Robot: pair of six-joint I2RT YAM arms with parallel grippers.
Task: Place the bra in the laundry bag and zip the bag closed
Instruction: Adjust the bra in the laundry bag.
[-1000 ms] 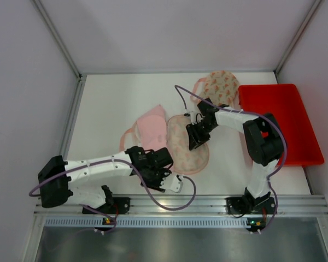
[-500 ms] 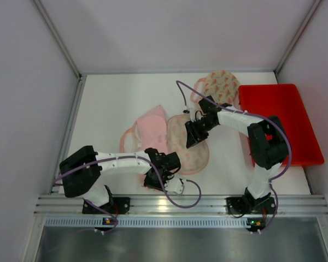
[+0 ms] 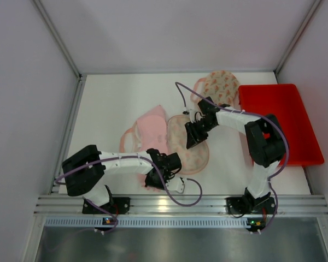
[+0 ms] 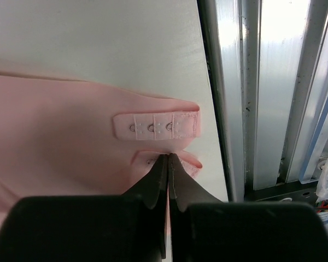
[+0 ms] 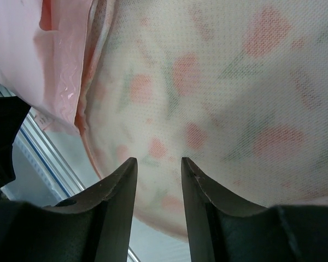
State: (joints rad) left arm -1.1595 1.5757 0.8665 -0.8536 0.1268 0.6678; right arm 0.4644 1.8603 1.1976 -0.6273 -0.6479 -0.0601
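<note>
Bra (image 3: 149, 128) lies flat on the bench (image 3: 106, 103), pink, just left of the floral mesh bag (image 3: 190, 146) and touching its edge; none of it is inside. My left claw (image 4: 168, 159) is clenched, tips together on the band end nearest the front rail, just below the hook-and-eye tab (image 4: 156, 126). From the wrist view I judge that a thin fold of fabric is pinched, though I cannot tell how much. My right claw (image 5: 158, 164) hangs over the bag with its jaws parted and nothing between them; mesh shows through the gap.

I read this as the pick-up step: bra gripped, bag not yet held open. Next, I think, the right claw must catch the bag's rim and lift it, so the left can drag the band in without the thin fabric slipping free.

I see no brand, label or writing anywhere; the bag's print is only flowers.
</note>
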